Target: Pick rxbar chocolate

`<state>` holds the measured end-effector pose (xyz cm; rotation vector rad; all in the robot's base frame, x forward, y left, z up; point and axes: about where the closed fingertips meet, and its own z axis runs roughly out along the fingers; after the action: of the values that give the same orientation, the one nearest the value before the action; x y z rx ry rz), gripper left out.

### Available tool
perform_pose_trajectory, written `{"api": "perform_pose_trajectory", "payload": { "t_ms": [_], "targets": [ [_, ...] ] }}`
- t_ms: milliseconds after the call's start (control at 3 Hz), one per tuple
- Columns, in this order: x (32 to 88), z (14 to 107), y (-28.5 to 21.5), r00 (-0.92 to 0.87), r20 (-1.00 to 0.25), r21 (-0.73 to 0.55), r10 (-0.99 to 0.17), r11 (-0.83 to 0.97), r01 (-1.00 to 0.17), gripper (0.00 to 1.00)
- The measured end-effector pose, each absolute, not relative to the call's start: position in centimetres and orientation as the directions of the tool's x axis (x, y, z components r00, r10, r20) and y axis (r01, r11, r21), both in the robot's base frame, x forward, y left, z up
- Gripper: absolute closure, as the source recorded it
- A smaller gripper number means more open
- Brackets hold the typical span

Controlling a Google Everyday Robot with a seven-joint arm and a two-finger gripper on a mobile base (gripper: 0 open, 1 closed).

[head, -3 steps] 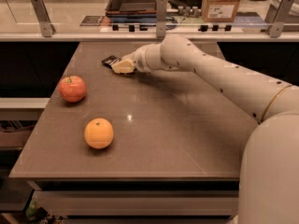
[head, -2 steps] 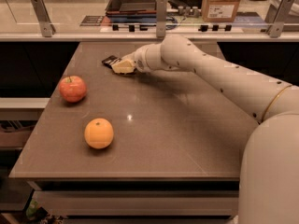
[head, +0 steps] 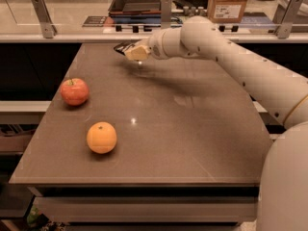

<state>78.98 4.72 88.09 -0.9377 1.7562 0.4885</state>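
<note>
Gripper (head: 129, 50) near table (head: 192, 143) far edge, fingers (head: 136, 52) clamped on rxbar chocolate (head: 121, 46); apple (head: 74, 91), orange (head: 101, 137) well apart.

A broad grey-brown table (head: 192, 143) with a smooth, faintly glossy top fills the middle of the frame. Directly on it lie a red apple (head: 74, 91) at the left, near the table's left edge, and an orange (head: 101, 137) lower and a little to the right, the two apart. The gripper (head: 132, 51) hangs over the far part of the top, in the upper middle of the frame, clamped on the rxbar chocolate (head: 121, 47), which seems held just above the surface
</note>
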Motion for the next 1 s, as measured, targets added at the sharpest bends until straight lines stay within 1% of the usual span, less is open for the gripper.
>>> {"api": "perform_pose_trajectory", "payload": {
  "t_ms": [1000],
  "targets": [
    [78.3, 94.5, 3.0, -0.064, -0.923, -0.167, -0.378, 0.548, -0.82, 1.0]
  ]
}}
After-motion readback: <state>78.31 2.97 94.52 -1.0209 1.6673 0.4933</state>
